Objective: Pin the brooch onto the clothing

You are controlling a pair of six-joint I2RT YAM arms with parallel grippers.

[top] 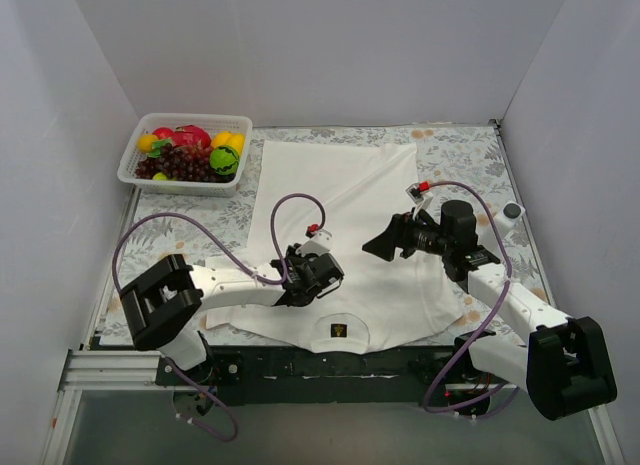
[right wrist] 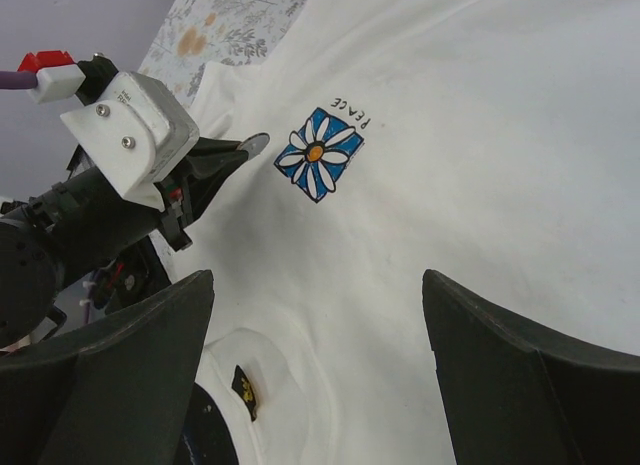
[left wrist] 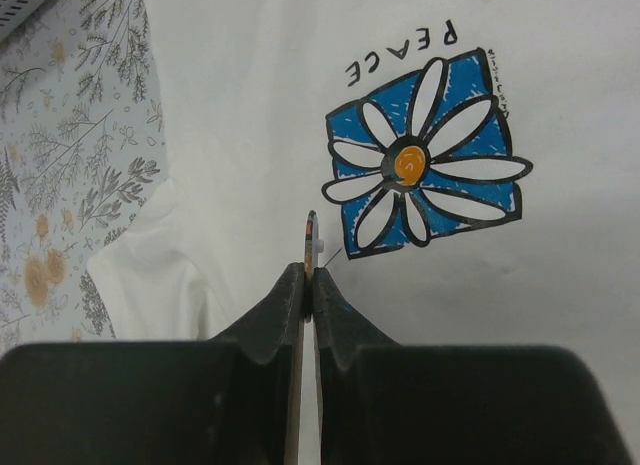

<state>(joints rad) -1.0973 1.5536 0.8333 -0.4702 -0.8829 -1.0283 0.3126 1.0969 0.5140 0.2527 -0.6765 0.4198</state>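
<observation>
The clothing [top: 350, 185] is a white T-shirt spread on the table, with its black neck label [top: 340, 332] toward the arms. A blue-and-white flower emblem [left wrist: 425, 160] marked PEACE is on the chest. My left gripper [left wrist: 308, 275] is shut on the brooch [left wrist: 312, 235], a thin disc seen edge-on, with a fine pin toward the emblem's lower left corner. The right wrist view shows the brooch [right wrist: 255, 142] as a silvery disc just left of the emblem [right wrist: 320, 153]. My right gripper [right wrist: 318, 285] hangs open above the shirt's chest, holding nothing.
A white basket [top: 130, 165] of toy fruit stands at the back left. A floral cloth [top: 460, 150] covers the table under the shirt. A small white cylinder [top: 510, 213] sits by the right wall. White walls enclose three sides.
</observation>
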